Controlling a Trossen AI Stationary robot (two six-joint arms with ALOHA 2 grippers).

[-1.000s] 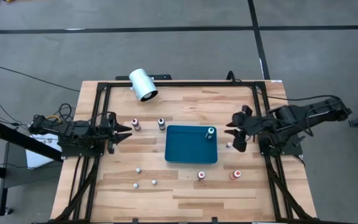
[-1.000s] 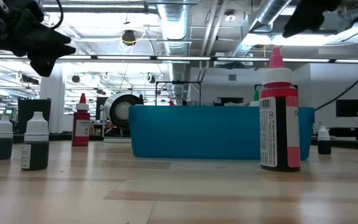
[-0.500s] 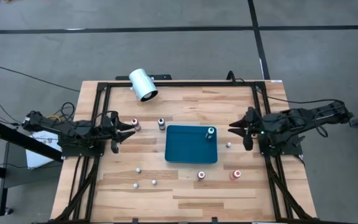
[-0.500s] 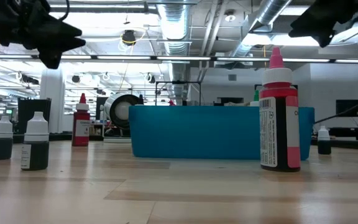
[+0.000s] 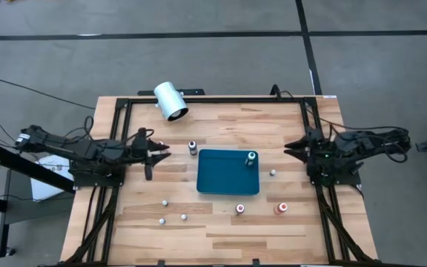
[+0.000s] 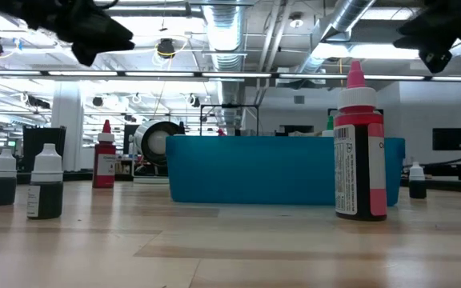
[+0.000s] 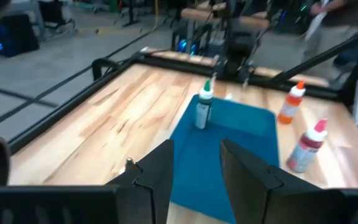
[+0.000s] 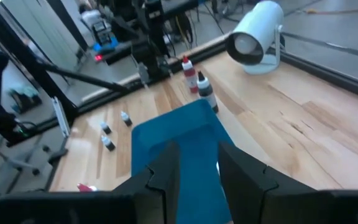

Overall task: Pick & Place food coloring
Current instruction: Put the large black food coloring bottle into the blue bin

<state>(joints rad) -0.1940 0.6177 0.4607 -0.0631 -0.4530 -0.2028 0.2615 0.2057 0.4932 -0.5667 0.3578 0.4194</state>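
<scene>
teal tray (image 5: 228,182) as landmark: one green-capped food coloring bottle (image 5: 251,158) stands inside its far right corner, likely delivered. others scattered around it. left gripper (image 5: 156,152) unclenched, empty, hovering left of tray, probably heading for the red bottle (image 6: 105,155). right gripper (image 5: 296,147) parted, empty, right of tray.

My tray (image 5: 227,178) sits mid-table with one bottle (image 5: 251,157) in its 1 o'clock corner. Two bottles (image 5: 260,209) stand at 5 o'clock, three (image 5: 172,213) at 7 o'clock, two (image 5: 193,147) at 10.

From above, the red bottle at ten o'clock of the blue tray (image 5: 221,185) is hidden beneath the left gripper (image 5: 160,152) (though the low view shows it). The small bottles (image 5: 165,202) at seven o'clock are too tiny to tell colours.
</scene>
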